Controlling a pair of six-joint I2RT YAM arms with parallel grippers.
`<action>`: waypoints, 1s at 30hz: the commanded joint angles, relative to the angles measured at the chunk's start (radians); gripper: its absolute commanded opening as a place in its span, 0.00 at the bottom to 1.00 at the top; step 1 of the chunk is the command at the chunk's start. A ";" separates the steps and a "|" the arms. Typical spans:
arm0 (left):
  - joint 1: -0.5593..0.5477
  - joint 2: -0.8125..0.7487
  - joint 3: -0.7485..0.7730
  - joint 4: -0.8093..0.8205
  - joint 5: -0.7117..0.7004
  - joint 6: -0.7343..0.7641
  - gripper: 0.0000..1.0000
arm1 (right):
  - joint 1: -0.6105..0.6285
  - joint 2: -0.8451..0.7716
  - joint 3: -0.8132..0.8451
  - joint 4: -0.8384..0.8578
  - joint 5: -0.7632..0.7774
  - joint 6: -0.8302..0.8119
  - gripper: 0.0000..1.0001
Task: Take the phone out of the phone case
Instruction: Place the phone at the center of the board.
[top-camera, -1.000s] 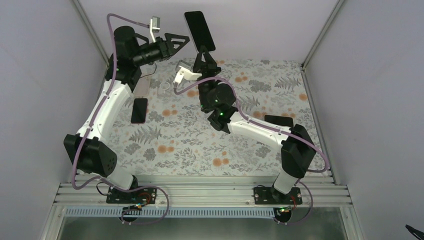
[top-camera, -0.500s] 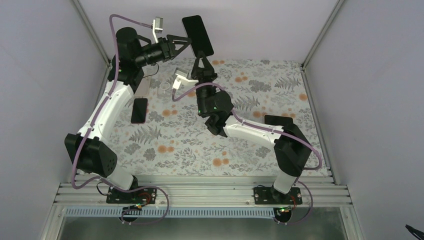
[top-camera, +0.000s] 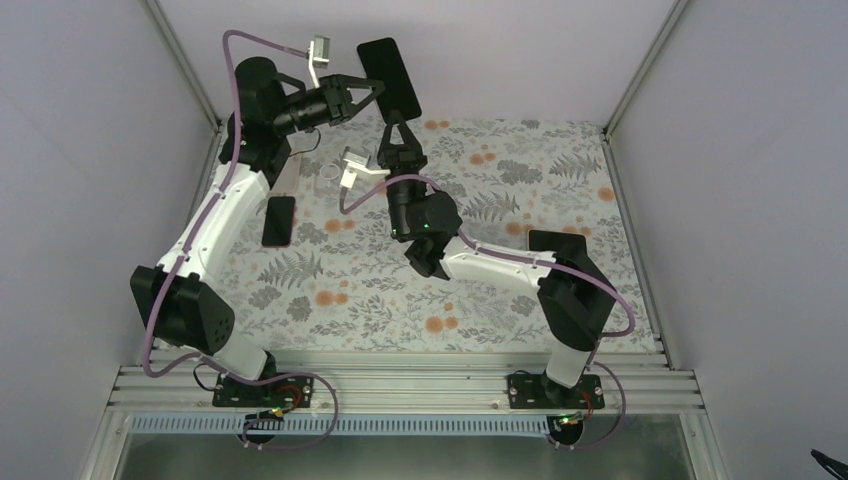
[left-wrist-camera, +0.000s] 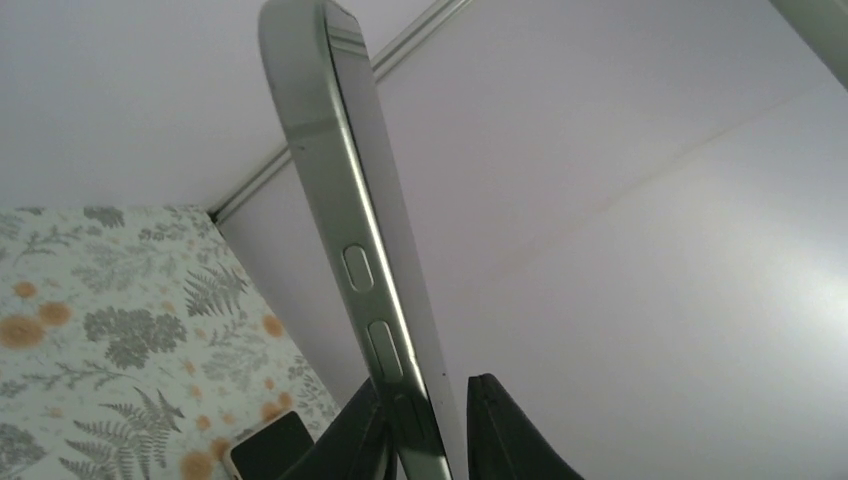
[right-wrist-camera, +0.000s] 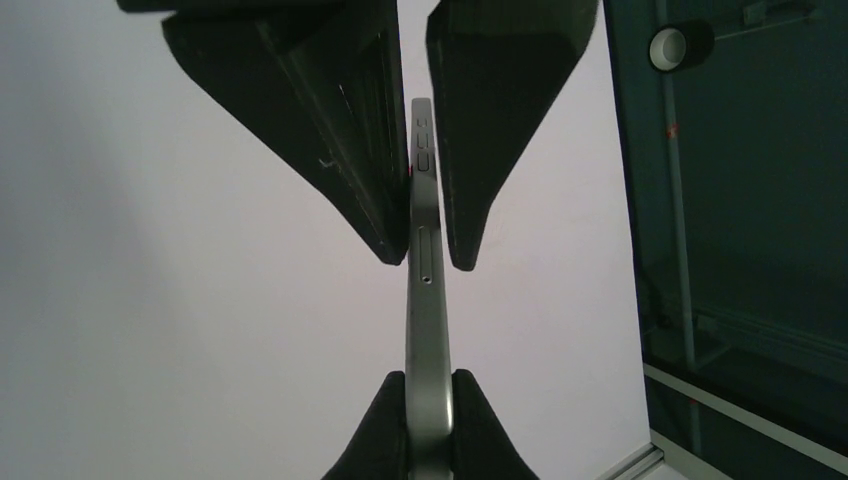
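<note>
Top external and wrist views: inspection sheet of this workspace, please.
Surface: floral cloth, lying flat.
Job's things: phone held up in the air, its edge bare metal; dark pale-rimmed slab on the cloth, maybe the case.
Clutter: pale item and black slab by the left arm.
Hands: right hand clamps the phone's lower end; left hand straddles it, a gap showing.
Cables: purple cable loops on each arm, no snag seen.
Surroundings: white walls, metal rail.

Blk phone (top-camera: 390, 78), grey-green edge, aloft, tilted
</note>
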 joint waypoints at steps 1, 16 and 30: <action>-0.008 -0.003 -0.022 0.054 0.026 -0.016 0.16 | 0.019 -0.003 -0.019 0.116 -0.043 -0.015 0.04; 0.010 -0.008 -0.031 0.040 0.037 0.015 0.02 | 0.022 -0.036 -0.051 0.096 -0.037 0.024 0.63; 0.155 -0.062 0.001 -0.353 -0.026 0.450 0.02 | 0.010 -0.214 -0.149 -0.282 0.019 0.398 0.99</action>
